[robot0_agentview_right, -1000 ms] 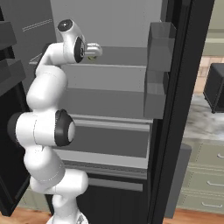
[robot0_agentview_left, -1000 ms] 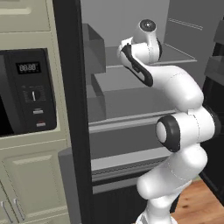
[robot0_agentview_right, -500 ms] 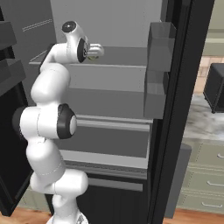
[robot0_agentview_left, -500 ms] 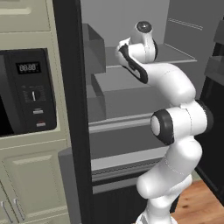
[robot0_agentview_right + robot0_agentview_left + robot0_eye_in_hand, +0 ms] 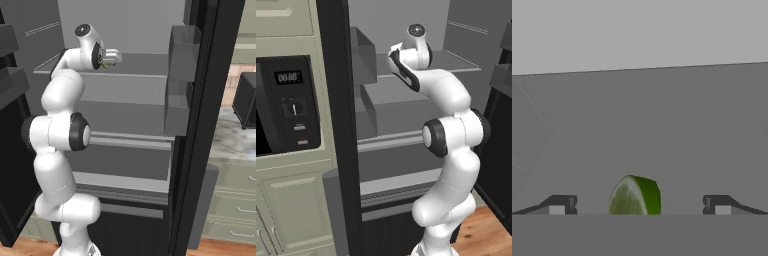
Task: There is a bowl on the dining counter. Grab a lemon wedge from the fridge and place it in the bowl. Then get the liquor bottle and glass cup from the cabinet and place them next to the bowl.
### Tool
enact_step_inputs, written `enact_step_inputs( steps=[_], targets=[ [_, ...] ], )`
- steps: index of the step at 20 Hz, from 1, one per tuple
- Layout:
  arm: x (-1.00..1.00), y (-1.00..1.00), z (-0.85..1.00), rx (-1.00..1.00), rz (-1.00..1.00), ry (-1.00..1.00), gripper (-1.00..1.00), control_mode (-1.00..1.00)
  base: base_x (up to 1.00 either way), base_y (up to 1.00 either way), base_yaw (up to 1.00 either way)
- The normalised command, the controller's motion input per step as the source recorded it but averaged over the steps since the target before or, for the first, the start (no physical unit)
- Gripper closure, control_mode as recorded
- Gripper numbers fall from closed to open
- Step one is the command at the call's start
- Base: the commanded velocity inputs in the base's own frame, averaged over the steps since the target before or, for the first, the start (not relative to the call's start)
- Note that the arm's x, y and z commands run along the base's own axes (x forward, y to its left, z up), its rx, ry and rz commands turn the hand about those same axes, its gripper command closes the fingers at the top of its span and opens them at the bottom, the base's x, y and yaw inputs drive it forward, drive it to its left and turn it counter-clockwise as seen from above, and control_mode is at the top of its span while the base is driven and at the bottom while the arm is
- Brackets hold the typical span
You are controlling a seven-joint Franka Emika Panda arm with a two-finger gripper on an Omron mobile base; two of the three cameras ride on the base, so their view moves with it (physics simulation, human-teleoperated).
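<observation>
The fridge stands open and my arm reaches onto its upper shelf (image 5: 140, 67). In the hand view a green-skinned lemon wedge (image 5: 635, 196) lies on the shelf floor, right between my fingertips (image 5: 559, 204). My gripper (image 5: 639, 204) is open, its jaws wide apart on either side of the wedge and not touching it. From the right base view the gripper (image 5: 112, 56) points toward the shelf's middle, with a bit of green lemon wedge (image 5: 104, 63) just under it. The bowl, liquor bottle and glass cup are out of view.
Grey door bins (image 5: 181, 47) hang on the open fridge door (image 5: 202, 125) to the right of the arm. More bins (image 5: 363, 55) sit on the left side. A wall oven panel (image 5: 291, 100) adjoins the fridge. Lower shelves and a drawer (image 5: 125, 160) lie below.
The hand has pushed a little deeper along the upper shelf and the elbow has risen. The jaws stayed wide apart.
</observation>
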Motion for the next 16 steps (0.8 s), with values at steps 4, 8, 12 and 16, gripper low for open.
enact_step_inputs(
  steps=[4, 8, 12, 16],
  targets=[
    [0.19, -0.05, -0.02, 0.00, -0.02, 0.02, 1.00, -1.00, 0.00, 0.00, 0.00],
    [0.15, -0.08, -0.03, 0.00, -0.02, 0.02, 1.00, -1.00, 0.00, 0.00, 0.00],
    [0.06, -0.11, -0.02, 0.00, -0.01, 0.00, 1.00, -1.00, 0.00, 0.00, 0.00],
    [-0.02, -0.06, 0.00, 0.00, 0.00, 0.00, 1.00, -1.00, 0.00, 0.00, 0.00]
  ],
)
